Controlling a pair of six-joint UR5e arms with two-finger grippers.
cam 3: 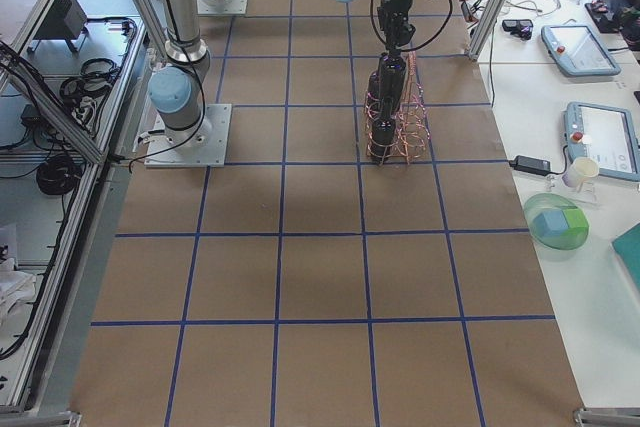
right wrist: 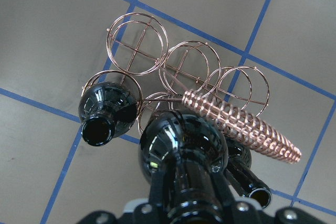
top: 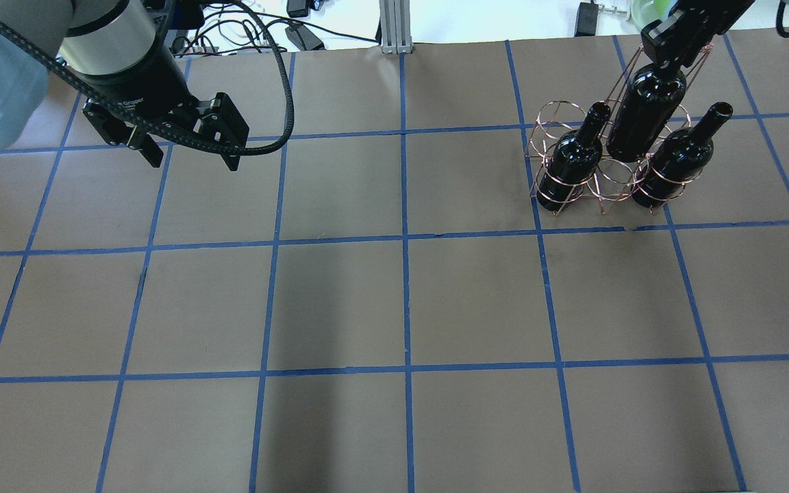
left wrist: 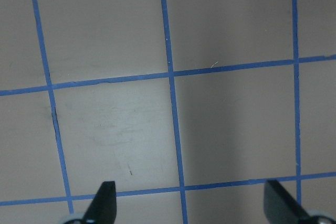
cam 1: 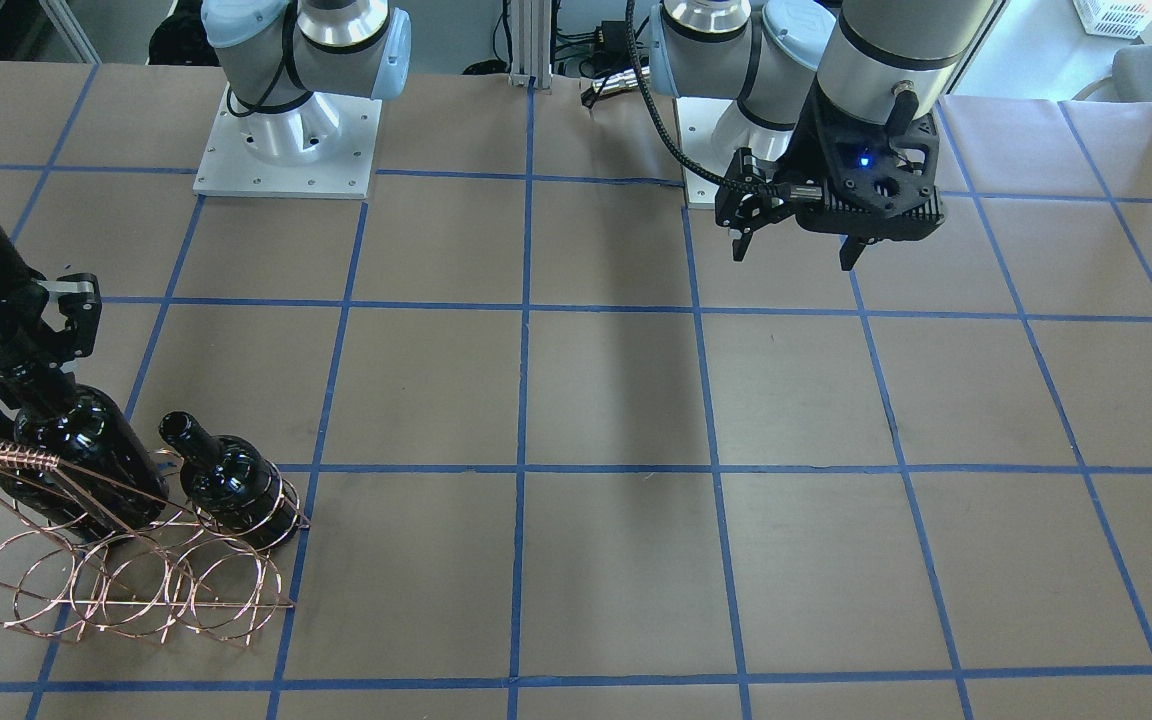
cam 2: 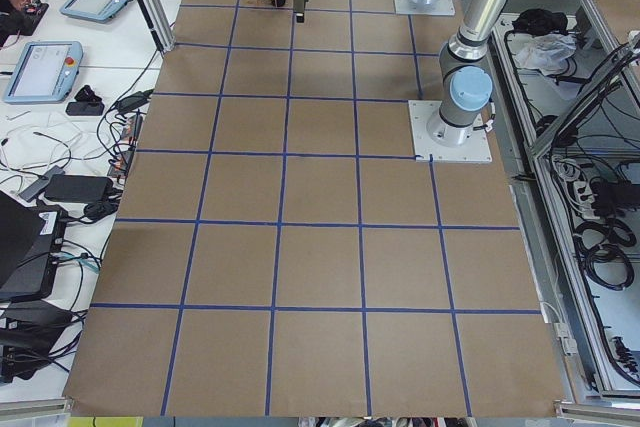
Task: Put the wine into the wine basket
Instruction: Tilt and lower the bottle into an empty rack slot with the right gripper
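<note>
Right claw [top: 670, 55] clamped on the bottle [top: 644, 113] neck. It hangs upright, straight below me, over the basket's [right wrist: 241, 127] middle slot, between two seated bottles [top: 572, 161]. Left claw [top: 194, 163] open, well apart.

Even, fairly bright light from above falls on the table [top: 477, 308]. It leaves only soft, broad shadow bands on the brown paper, well away from the wine basket [top: 604, 179], toward the table's middle. At the basket, the wine [right wrist: 181, 142] and the other bottles [right wrist: 107, 103] carry small white glints; the right wrist view shows the basket's wire sharp, but the black parts nearest that lens blurred.
</note>
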